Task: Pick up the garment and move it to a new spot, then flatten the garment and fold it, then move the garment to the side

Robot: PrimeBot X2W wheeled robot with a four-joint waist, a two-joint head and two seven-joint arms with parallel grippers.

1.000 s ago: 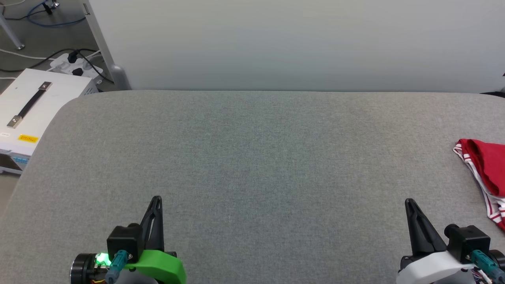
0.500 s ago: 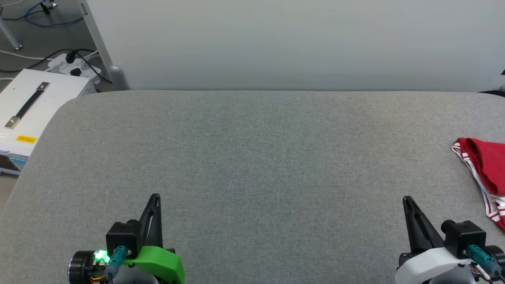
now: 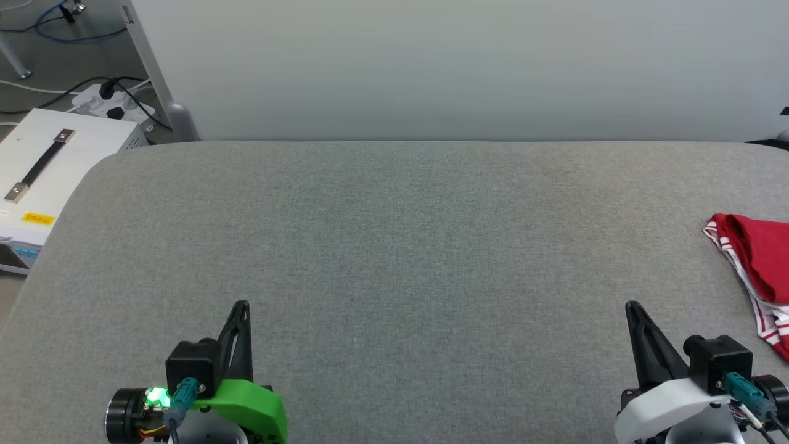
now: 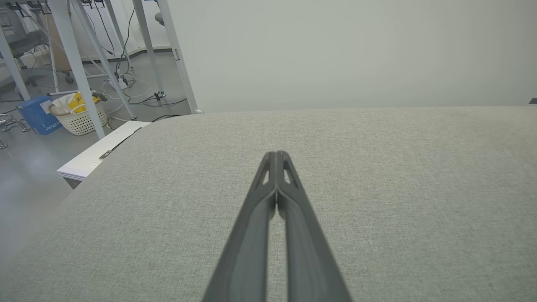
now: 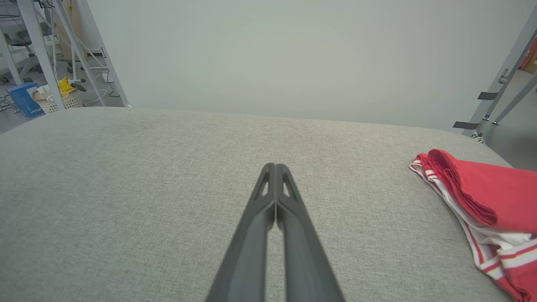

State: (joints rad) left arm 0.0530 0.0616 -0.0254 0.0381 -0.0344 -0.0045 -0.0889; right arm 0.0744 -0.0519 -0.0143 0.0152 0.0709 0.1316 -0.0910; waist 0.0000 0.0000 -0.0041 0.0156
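The garment (image 3: pixel 759 265) is a red shirt with red-and-white striped trim, lying folded at the right edge of the grey padded table (image 3: pixel 394 246); the head view's border cuts part of it off. It also lies at the right of the right wrist view as the garment (image 5: pixel 486 201). My right gripper (image 3: pixel 630 306) is shut and empty at the lower right, to the left of and nearer than the garment, not touching it. My left gripper (image 3: pixel 241 305) is shut and empty at the lower left. Both pairs of fingers meet at the tips: left gripper (image 4: pixel 276 154), right gripper (image 5: pixel 275 166).
A pale wall panel (image 3: pixel 456 68) stands behind the table. Off the table's left corner sit a white case with a black handle (image 3: pixel 43 166) and a power strip with cables (image 3: pixel 114 105). A laundry basket (image 4: pixel 82 119) and metal frame legs (image 4: pixel 75 63) stand on the floor beyond.
The whole head view has drifted slightly, so the camera has moved; both grippers sit a touch higher in it. The garment stays where it lay and both grippers stay shut.
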